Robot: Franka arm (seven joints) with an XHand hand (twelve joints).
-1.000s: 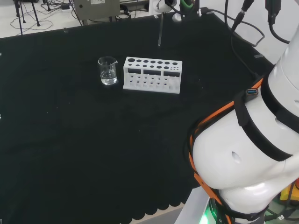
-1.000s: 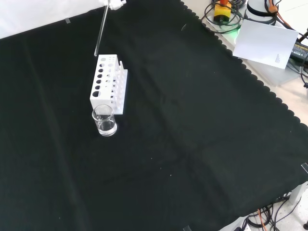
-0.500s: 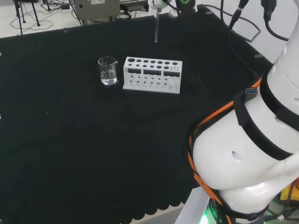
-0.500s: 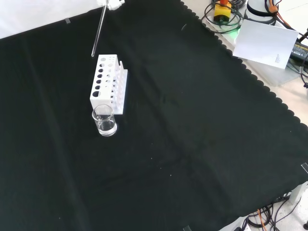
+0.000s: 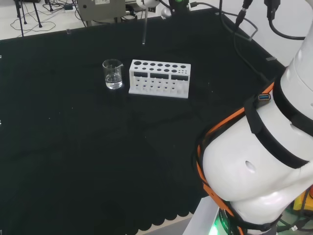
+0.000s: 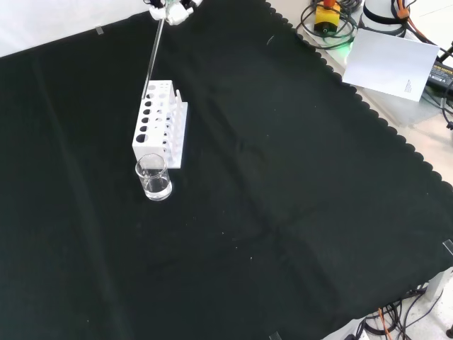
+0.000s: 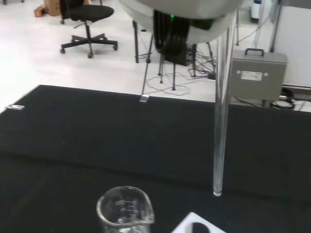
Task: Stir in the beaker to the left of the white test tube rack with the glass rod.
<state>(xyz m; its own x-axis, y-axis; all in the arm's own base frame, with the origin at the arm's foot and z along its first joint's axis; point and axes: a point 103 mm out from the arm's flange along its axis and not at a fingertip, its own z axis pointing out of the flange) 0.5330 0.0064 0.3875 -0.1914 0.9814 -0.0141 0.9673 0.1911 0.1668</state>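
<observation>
In the head view, your beaker stands on the tabletop just at the 9 o'clock side of the white rack, with a little clear liquid at its bottom. The glass rod hangs near upright above the cloth, off toward 1 o'clock from the beaker and beyond the rack's far edge, its tip well clear of any vessel. A small part of the hand shows at the top edge; you cannot tell from here how its fingers lie.

In the front view, the beaker sits just at 6 o'clock of the rack. The rod slants down from the hand at the top edge, and its lower end appears over the rack's 12 o'clock end. The hand seems to pinch the rod's upper end, though the fingers are too small to read surely.

In the wrist view, the rod hangs straight, its tip above the cloth, with the beaker's rim and a corner of the rack close below.

You are in the carrying step: the rod is held but stirring is not begun. Next, bring the tip along past the rack until it is over the beaker's mouth, then lower it straight into the liquid without striking the rim.
</observation>
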